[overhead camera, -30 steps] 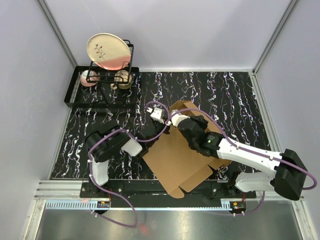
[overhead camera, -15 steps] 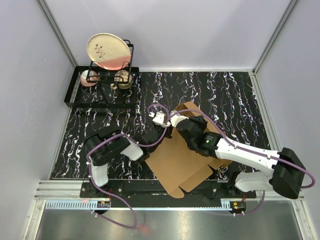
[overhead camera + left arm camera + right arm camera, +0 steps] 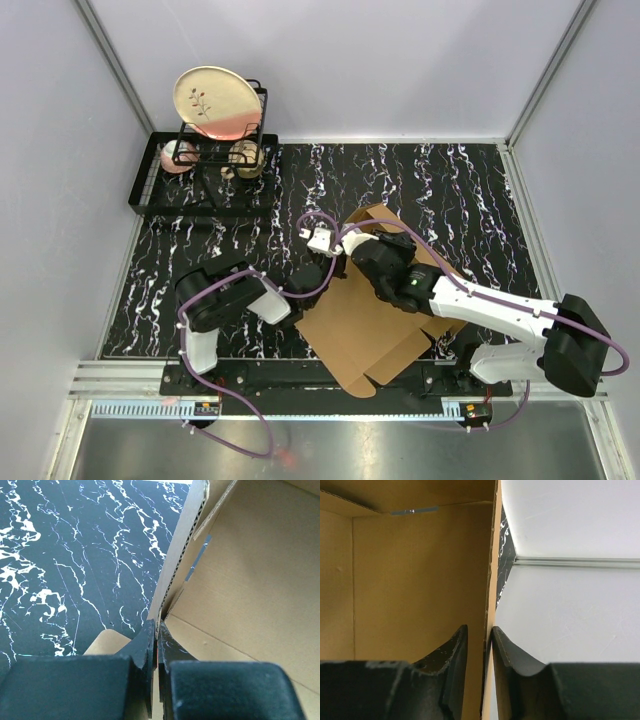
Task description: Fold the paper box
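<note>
Your left gripper (image 3: 156, 632) pinches a raised wall of the paper box (image 3: 250, 580), seemingly to keep it standing, while your right gripper (image 3: 480, 632) straddles another wall with its jaws slightly parted.

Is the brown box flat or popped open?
Partly open: the paper box shows inside walls meeting at a corner, with one wall between the jaws of the right gripper.

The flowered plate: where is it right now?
In the top view, the plate stands in the black rack at the far left corner of the table.
</note>
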Robot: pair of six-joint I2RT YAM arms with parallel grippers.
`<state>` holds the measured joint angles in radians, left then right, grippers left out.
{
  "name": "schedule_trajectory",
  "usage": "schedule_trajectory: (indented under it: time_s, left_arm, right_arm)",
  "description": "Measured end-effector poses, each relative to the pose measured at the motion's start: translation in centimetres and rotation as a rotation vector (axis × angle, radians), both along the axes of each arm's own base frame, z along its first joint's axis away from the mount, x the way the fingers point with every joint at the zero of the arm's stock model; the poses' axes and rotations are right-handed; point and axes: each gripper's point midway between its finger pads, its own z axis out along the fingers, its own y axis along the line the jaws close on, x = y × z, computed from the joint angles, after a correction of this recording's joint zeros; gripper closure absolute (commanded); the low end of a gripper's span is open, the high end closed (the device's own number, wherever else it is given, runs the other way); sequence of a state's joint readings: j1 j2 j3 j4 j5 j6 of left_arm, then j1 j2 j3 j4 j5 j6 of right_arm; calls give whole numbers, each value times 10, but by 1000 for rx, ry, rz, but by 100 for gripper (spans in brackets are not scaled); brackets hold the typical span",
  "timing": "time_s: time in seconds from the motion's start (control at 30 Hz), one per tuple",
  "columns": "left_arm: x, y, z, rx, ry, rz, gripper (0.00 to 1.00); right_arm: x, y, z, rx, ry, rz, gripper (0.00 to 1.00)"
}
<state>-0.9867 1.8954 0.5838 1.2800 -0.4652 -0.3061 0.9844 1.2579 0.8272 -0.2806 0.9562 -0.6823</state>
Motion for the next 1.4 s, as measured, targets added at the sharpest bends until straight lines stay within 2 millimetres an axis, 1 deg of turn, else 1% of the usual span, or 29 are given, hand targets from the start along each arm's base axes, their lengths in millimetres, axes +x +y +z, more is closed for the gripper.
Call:
schedule_trajectory:
  time_s: [0.17,0.3,0.5,0.73,0.9,1.17,1.27,1.4]
  left_arm:
    - [2,2,1,2,-6,19,100]
    - [3,3,2,9,-14,32,100]
    - [2,4,4,14,-24,43,100]
    - [-3,0,9,22,-50,39,100]
    - [-6,-5,13,26,-65,31,100]
    - [-17,-20,19,69,-109,-4,100]
    - [-18,-23,21,78,-120,-7,100]
    - [-17,-20,21,90,-123,9,100]
  right_arm:
    - [-1,0,1,4,7,-3,61]
    - [-4,1,3,0,16,-2,58]
    - [-6,4,12,28,4,-11,57]
    - [-16,10,23,72,-11,13,57]
    - [-23,18,39,159,-35,36,56]
    - [-29,40,70,375,-56,97,54]
    - [-31,42,72,398,-54,109,54]
    - [-31,44,72,423,-53,105,53]
